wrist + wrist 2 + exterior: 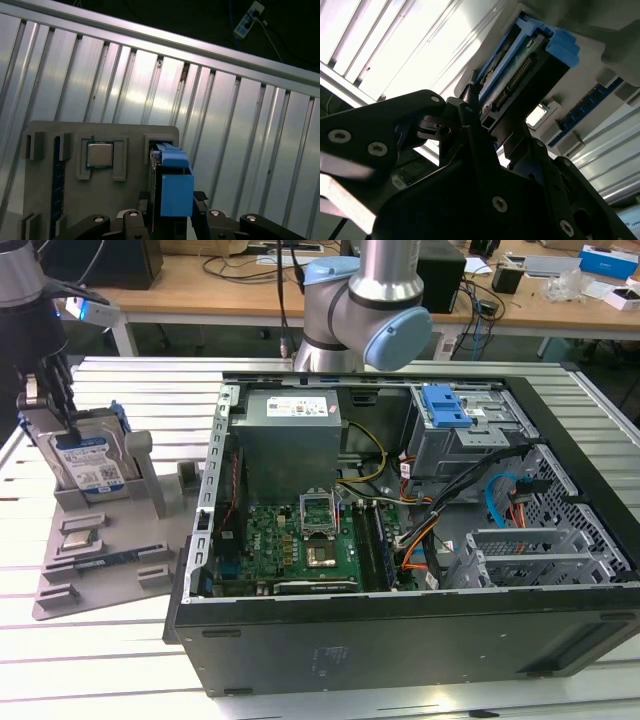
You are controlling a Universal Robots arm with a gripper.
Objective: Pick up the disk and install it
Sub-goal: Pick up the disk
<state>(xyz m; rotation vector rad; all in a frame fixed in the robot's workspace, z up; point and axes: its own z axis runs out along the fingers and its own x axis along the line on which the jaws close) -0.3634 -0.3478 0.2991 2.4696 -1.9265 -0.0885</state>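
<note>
The gripper (58,415) hangs over the far end of a grey tray (100,585), at the exterior view's left. It straddles the upper edge of the disk (88,462). Whether it has closed on the disk or only brackets it, I cannot tell.

The disk stands upright on its edge in a slot at the back of the tray, with its white-and-blue label facing the camera. In both wrist views the disk (176,187) (520,75) sits between the two dark halves of the gripper (172,220) (492,125), its blue carrier bracket toward the cameras.

The tray lies flat on a desk (110,665) of ribbed metal slats. It also holds a small square chip (99,154) in a shallow pocket beside the disk, and a long blue memory strip (57,185) near one side.

At the exterior view's right, close beside the tray, an open computer case (400,645) lies on its side. Inside it are a green motherboard (300,540), a grey power supply box (290,435) and a grey metal drive cage (480,445) topped by a blue latch (445,405).
</note>
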